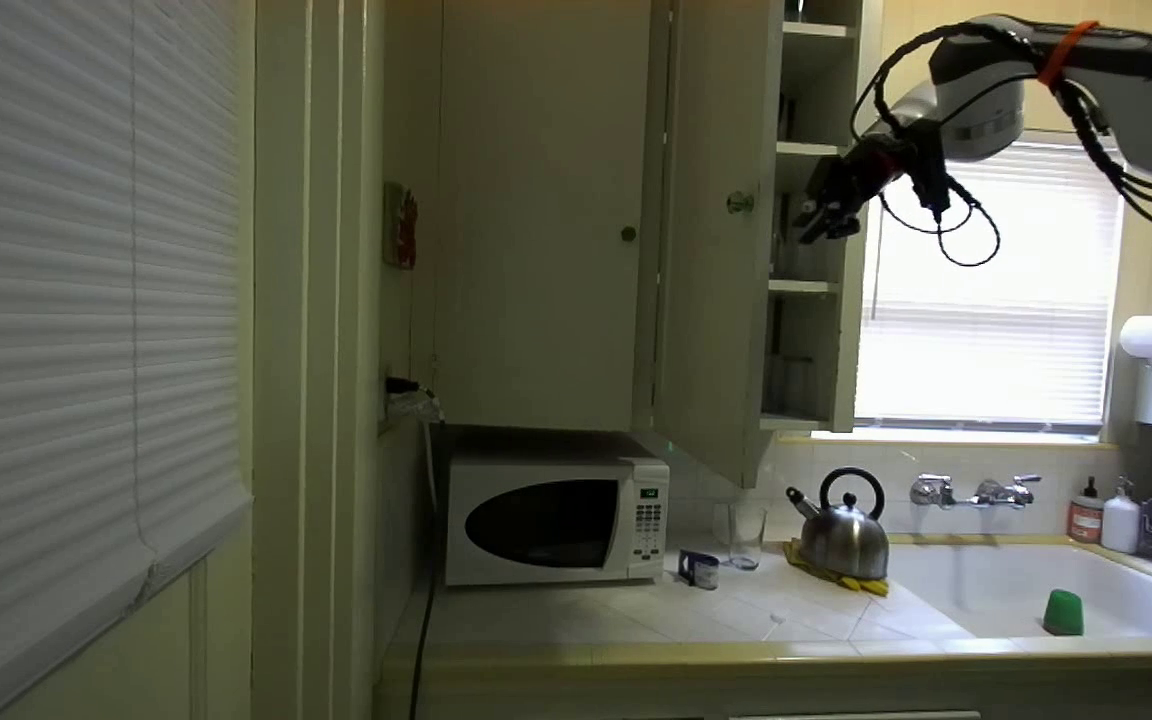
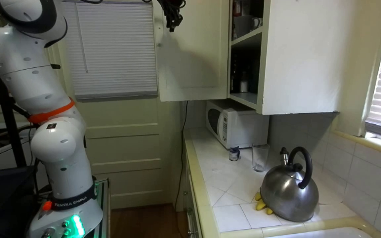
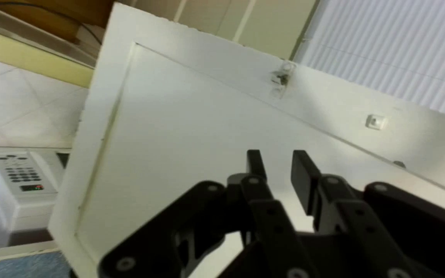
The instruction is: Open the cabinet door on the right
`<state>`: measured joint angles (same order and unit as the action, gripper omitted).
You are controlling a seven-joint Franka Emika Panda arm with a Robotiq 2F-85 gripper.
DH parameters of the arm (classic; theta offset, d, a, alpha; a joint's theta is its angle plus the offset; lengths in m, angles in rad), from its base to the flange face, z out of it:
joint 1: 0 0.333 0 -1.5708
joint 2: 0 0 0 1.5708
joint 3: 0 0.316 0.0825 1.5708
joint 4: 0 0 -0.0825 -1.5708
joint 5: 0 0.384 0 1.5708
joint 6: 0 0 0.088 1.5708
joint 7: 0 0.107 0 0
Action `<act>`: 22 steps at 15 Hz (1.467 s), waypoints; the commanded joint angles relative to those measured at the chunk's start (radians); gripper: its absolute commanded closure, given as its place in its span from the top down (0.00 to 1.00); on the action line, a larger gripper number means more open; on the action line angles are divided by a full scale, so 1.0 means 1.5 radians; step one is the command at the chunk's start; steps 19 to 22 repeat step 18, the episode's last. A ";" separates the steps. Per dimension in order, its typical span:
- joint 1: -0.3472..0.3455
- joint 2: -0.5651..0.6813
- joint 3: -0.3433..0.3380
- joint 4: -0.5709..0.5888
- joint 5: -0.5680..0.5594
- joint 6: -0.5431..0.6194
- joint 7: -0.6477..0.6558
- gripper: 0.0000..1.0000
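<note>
The right-hand cabinet door (image 1: 711,300) is tall, flat and cream, and stands swung wide open from its cabinet. Its knob (image 1: 740,202) is low on the free edge. Its inner face shows in an exterior view (image 2: 193,69) and fills much of the wrist view (image 3: 191,127). My gripper (image 1: 824,228) is high up, on the inner side of the door, also seen at the top of an exterior view (image 2: 174,25). In the wrist view the fingers (image 3: 276,158) are apart with nothing between them, with the door's inner panel behind them. I see no contact with the door.
A matching cream door (image 1: 536,220) to the left is shut. Open shelves (image 1: 806,287) hold cups and glasses. Below stand a white microwave (image 1: 556,530), a small mug (image 1: 700,570), a glass (image 1: 747,540) and a kettle (image 1: 844,540) beside the sink (image 1: 986,590).
</note>
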<state>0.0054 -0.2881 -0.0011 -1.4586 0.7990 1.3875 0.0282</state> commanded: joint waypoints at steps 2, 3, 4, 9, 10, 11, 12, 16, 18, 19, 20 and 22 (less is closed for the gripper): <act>-0.029 -0.060 -0.042 0.045 -0.149 -0.099 -0.035 0.70; -0.035 -0.069 -0.052 0.053 -0.182 -0.107 -0.048 0.77; -0.040 -0.077 -0.064 0.062 -0.215 -0.111 -0.064 0.85; -0.059 -0.090 -0.089 0.083 -0.344 -0.007 -0.118 1.00; -0.059 -0.090 -0.093 0.085 -0.358 0.028 -0.127 1.00; -0.074 -0.091 -0.084 0.082 -0.364 0.069 -0.124 1.00; -0.078 -0.092 -0.081 0.079 -0.371 0.110 -0.113 1.00; -0.078 -0.090 -0.083 0.078 -0.366 0.168 -0.099 1.00; -0.083 -0.089 -0.078 0.078 -0.370 0.182 -0.094 1.00; -0.083 -0.089 -0.078 0.078 -0.370 0.182 -0.094 1.00; -0.083 -0.089 -0.078 0.078 -0.370 0.182 -0.094 1.00; -0.083 -0.089 -0.078 0.078 -0.370 0.182 -0.094 1.00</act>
